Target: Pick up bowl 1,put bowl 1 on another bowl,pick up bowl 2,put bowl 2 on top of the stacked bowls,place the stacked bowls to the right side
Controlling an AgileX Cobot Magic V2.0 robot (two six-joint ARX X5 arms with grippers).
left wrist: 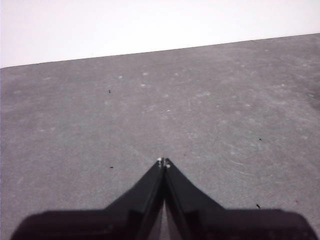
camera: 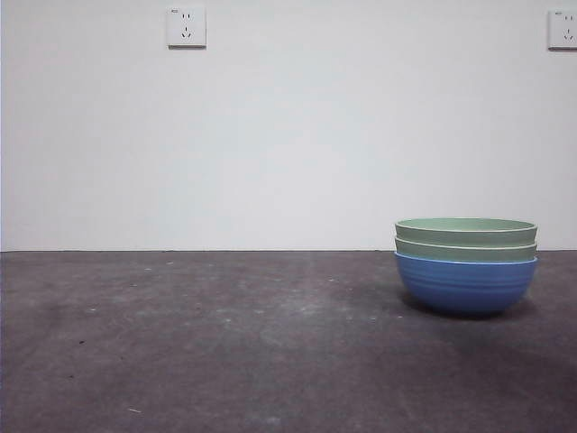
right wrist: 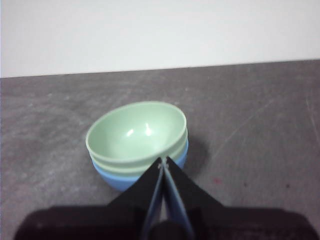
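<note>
- Front view: the stacked bowls [camera: 466, 264] stand on the dark grey table [camera: 225, 352] at the right side of the scene. Two pale green ribbed bowls are nested one inside the other, and both sit in the blue ribbed bowl [camera: 466, 284], which rests on the table surface. Two white wall sockets [camera: 186, 27] are mounted high on the pale wall behind. No arm shows in this view.
- Left wrist view: the left gripper [left wrist: 163, 162] hangs above bare table, its two black jaws pressed together at the tips with nothing between them.
- Right wrist view: the right gripper [right wrist: 163, 161] is drawn back well short of the stack, jaws closed tip to tip and empty. The top green bowl [right wrist: 136, 131] is upright and holds nothing.
</note>
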